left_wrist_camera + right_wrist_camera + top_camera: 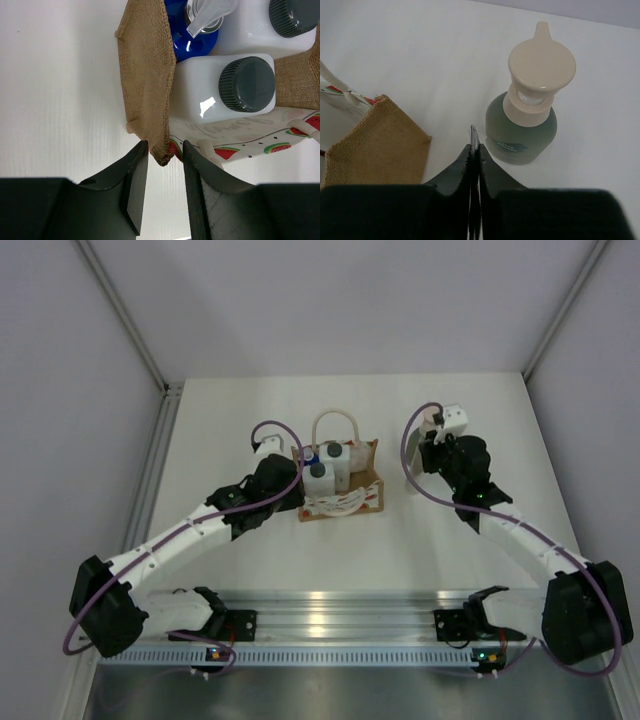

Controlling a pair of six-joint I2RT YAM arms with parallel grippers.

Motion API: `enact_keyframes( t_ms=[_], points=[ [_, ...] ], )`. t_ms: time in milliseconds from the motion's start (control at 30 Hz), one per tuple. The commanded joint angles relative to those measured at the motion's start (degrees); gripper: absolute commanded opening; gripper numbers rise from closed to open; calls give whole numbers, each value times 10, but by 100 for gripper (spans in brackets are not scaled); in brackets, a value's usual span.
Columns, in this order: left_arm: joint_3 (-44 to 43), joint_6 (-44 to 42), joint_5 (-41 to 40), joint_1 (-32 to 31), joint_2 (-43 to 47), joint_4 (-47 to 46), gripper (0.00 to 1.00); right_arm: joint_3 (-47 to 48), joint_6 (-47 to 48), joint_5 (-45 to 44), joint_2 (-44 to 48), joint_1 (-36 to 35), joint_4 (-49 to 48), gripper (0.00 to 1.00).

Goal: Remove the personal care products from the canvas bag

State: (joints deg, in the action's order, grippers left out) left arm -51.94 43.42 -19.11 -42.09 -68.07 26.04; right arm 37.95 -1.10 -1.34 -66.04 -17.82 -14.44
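Observation:
The canvas bag [345, 490] stands at the table's middle, its watermelon-print front [250, 137] facing the arms. Inside it stand two white bottles with dark grey caps [200, 95] [247, 37] and a blue-topped bottle with a clear spray head [182, 37], its body hidden. My left gripper [165, 150] is open, its fingertips either side of the bag's near left corner; it also shows in the top view [296, 495]. The grey-green bottle with a beige pump top [520, 130] stands upright on the table. My right gripper [474, 137] is shut and empty just short of it.
The bag's cream handle [335, 425] arches up behind the bottles. The bag's right corner [380, 147] lies left of the right gripper. Grey walls enclose the table at the back and sides, and a metal rail [330, 615] runs along the near edge.

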Motion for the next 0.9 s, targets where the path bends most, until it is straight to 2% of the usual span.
enact_keyframes(
  t_ms=[0, 33, 67, 100, 267, 333, 500, 700, 867],
  points=[
    [9, -1, -12, 0, 15, -5, 38, 46, 0, 11, -12, 8, -1, 15],
    [9, -1, -12, 0, 15, -6, 38, 56, -3, 10, -12, 9, 10, 25],
    [11, -1, -13, 0, 16, -5, 38, 61, -3, 10, -14, 9, 15, 43],
    [11, -1, -14, 0, 17, -5, 39, 65, -4, 9, -15, 9, 20, 46],
    [12, -1, -13, 0, 19, -5, 39, 105, -5, 10, -15, 8, 64, 55],
    [11, -2, -11, 0, 21, -5, 40, 120, -14, 10, -5, 8, 80, 55],
    [11, -5, -15, 0, 28, -4, 41, 158, -35, 76, 18, -11, 132, 56],
    [1, -9, -17, 0, 23, -4, 42, 235, -36, 71, -33, -100, 232, 58],
    [-4, -11, -15, 0, 20, -4, 42, 252, -46, 69, -74, -180, 245, 63]
  ],
)
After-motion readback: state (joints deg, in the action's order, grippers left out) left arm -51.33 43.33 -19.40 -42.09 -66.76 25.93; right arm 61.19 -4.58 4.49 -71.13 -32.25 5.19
